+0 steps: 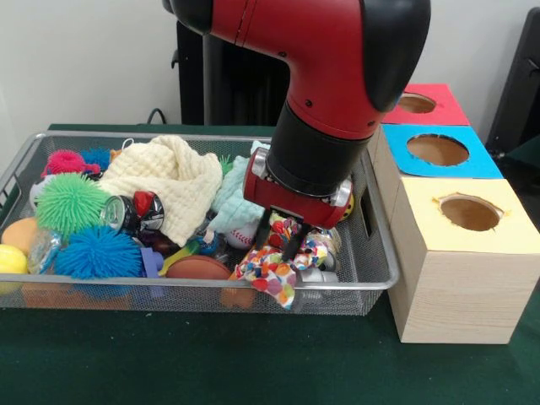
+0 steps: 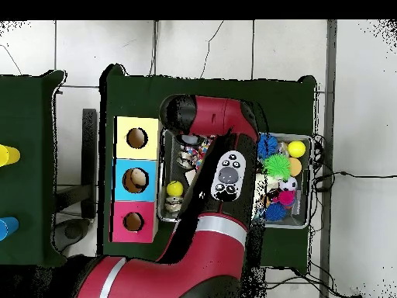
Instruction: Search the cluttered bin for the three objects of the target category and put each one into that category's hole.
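Observation:
The silver wire-mesh bin (image 1: 371, 253) is full of clutter. My gripper (image 1: 280, 240) reaches down into its right end, next to the boxes. Its fingers are closed on the confetti-patterned cloth scrap (image 1: 270, 274), which hangs below them at the bin's front wall. More of the same cloth shows just right of the fingers. In the overhead view the arm hides the gripper, and a bit of the confetti cloth (image 2: 200, 147) shows in the bin (image 2: 308, 141).
Three wooden boxes with round holes stand right of the bin: yellow top (image 1: 468, 211), blue top (image 1: 439, 150), red top (image 1: 420, 103). In the bin lie a cream waffle cloth (image 1: 173, 181), a mint-green cloth (image 1: 232, 198), green (image 1: 72, 202) and blue (image 1: 97, 251) spiky balls, a can (image 1: 126, 213) and a baseball (image 1: 240, 238).

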Motion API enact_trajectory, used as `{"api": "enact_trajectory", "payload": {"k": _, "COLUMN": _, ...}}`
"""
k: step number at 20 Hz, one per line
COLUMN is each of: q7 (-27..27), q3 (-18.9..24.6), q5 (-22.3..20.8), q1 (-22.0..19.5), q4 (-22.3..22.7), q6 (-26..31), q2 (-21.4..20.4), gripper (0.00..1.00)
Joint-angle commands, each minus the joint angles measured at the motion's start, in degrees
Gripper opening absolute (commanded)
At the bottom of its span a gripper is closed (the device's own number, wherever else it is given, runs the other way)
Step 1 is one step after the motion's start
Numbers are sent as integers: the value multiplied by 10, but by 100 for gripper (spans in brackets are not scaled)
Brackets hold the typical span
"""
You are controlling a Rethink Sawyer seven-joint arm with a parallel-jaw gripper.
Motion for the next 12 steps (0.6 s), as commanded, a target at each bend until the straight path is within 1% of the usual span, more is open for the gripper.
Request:
{"api": "enact_trajectory", "payload": {"k": 1, "q7": 119, "q3": 31, "q5": 13, "q1": -7, "q4": 7, "q6": -40, "q2": 10, "gripper": 100}}
{"api": "enact_trajectory", "payload": {"k": 4, "q7": 129, "q3": 36, "q5": 22, "q1": -8, "q4": 14, "q6": -51, "q2": 9, "gripper": 100}}
{"api": "enact_trajectory", "payload": {"k": 7, "q7": 126, "q3": 53, "q5": 36, "q1": -16, "q4": 29, "q6": -62, "q2": 3, "gripper": 100}}
{"api": "enact_trajectory", "payload": {"k": 9, "q7": 123, "q3": 53, "q5": 40, "q1": -16, "q4": 32, "q6": -65, "q2": 3, "gripper": 100}}
{"api": "enact_trajectory", "payload": {"k": 12, "q7": 123, "q3": 55, "q5": 45, "q1": -14, "q4": 35, "q6": -83, "q2": 14, "gripper": 100}}
